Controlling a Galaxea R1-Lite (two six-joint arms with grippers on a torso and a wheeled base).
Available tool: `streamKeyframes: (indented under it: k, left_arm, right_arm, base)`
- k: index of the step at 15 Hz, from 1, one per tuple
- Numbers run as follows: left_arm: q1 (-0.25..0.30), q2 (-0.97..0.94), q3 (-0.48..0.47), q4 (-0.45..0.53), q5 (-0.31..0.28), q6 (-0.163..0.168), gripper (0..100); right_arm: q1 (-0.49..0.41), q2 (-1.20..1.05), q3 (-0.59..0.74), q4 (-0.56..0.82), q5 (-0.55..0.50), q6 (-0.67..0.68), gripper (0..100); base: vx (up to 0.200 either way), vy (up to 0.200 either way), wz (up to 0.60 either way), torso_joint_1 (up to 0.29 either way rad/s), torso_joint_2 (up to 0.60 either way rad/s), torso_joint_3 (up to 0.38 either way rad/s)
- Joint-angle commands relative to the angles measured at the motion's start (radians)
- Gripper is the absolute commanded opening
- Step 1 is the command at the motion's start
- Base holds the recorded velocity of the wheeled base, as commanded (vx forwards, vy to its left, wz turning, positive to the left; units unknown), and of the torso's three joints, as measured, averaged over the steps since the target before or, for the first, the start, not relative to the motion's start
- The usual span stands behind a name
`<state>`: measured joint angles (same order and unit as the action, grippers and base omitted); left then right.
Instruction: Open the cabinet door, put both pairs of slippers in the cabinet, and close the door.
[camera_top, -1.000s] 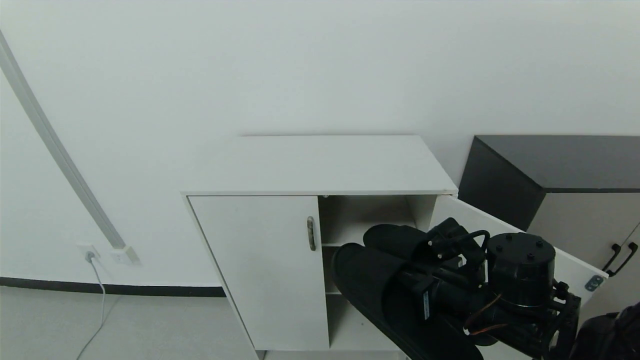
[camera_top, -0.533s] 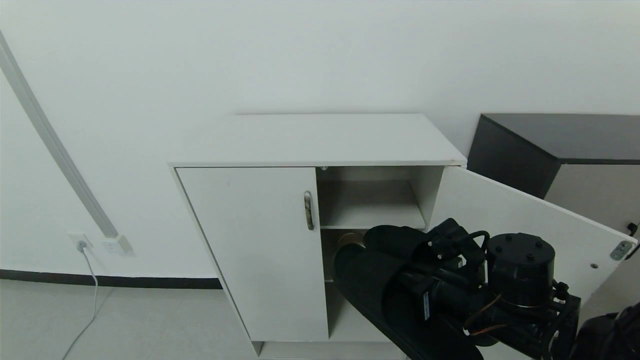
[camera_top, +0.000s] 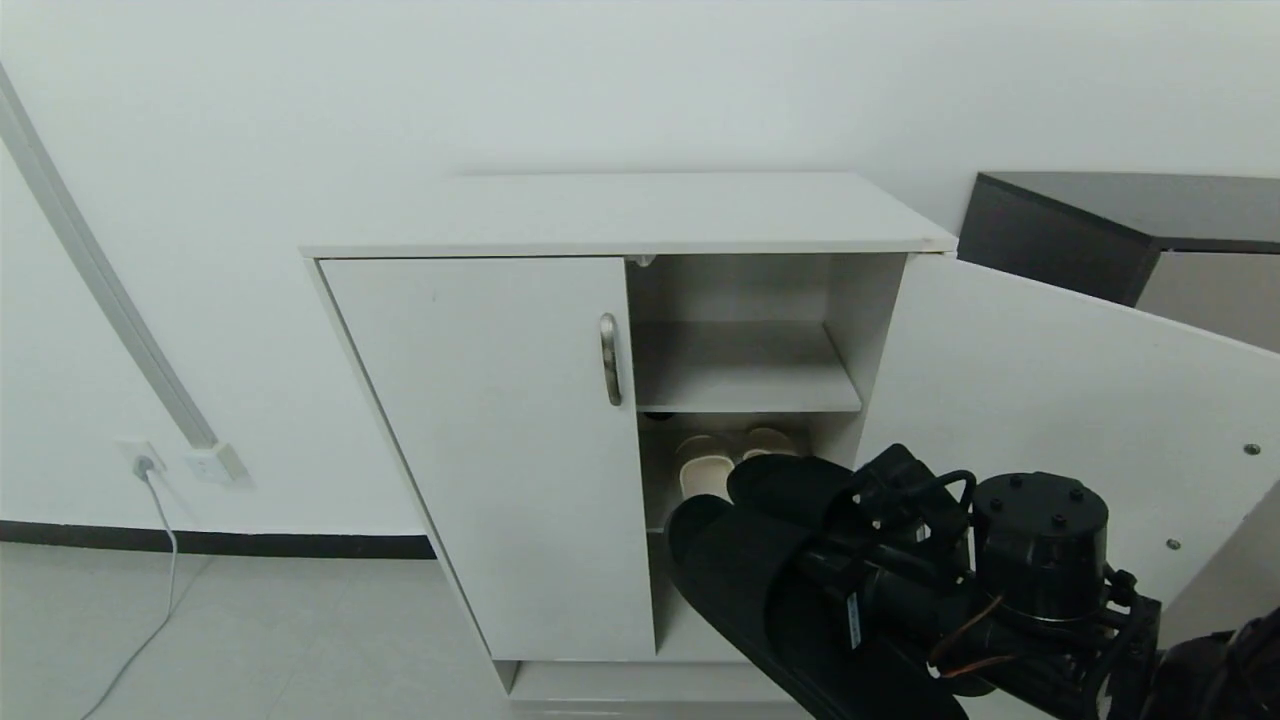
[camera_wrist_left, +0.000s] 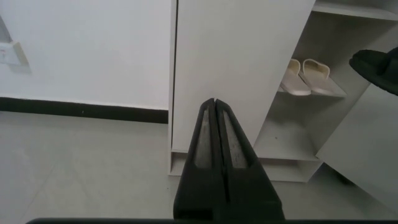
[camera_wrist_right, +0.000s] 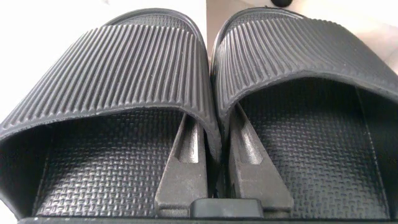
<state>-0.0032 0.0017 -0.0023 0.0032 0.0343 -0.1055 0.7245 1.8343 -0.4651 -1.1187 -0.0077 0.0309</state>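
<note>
White in colour, the two-door cabinet (camera_top: 640, 210) stands against the wall. Its left door (camera_top: 480, 440) is closed and carries a small vertical metal handle (camera_top: 608, 372). Its right door (camera_top: 1060, 400) is swung wide open toward the robot's right. In the open half, under the upper shelf (camera_top: 745, 370), a pair of beige slippers (camera_top: 725, 458) lies side by side on the middle shelf.

The right gripper (camera_wrist_right: 214, 121) holds the pair of black ribbed rubber slippers (camera_top: 760, 570) in front of this open half, outside the cabinet. Their toes point to the opening, at about the height of the lower compartments. One of its fingers (camera_wrist_right: 186, 162) goes into each slipper. The two are almost fully closed and press the inner side walls of both slippers together.

The left gripper (camera_wrist_left: 215, 106) is low, facing the closed left door above the grey floor (camera_wrist_left: 81, 168). It is closed completely, with nothing in it.

A wall socket with a grey cable (camera_top: 145, 465) is on the wall to the left. A dark-topped cabinet (camera_top: 1080, 220) stands behind the open door.
</note>
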Motion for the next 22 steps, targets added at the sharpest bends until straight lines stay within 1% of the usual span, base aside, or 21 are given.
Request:
streamKeyframes:
  k: [1,7,9,19,22]
  left_arm:
    - [0.000,0.000,-0.001,0.000,0.001,0.000,0]
    - [0.000,0.000,0.001,0.000,0.001,0.000,0]
    - [0.000,0.000,-0.001,0.000,-0.001,0.000,0]
    - [0.000,0.000,-0.001,0.000,-0.001,0.001,0]
    - [0.000,0.000,-0.001,0.000,-0.001,0.001,0]
  right_arm:
    - [0.004,0.007,0.003,-0.004,0.000,0.000,0]
    - [0.007,0.025,0.008,-0.027,0.000,-0.002,0]
    - [0.006,0.025,0.008,-0.029,0.000,0.000,0]
    - [0.007,0.077,0.023,-0.135,0.002,-0.014,0]
    - [0.007,0.088,0.025,-0.141,0.002,-0.016,0]
  base:
    - [0.000,0.000,0.00,-0.095,0.45,0.354]
    - [0.000,0.000,0.00,-0.047,0.44,0.383]
    - [0.000,0.000,0.00,-0.012,0.22,0.220]
    - [0.000,0.000,0.00,0.000,0.01,0.012]
    - [0.000,0.000,0.00,0.000,0.00,0.000]
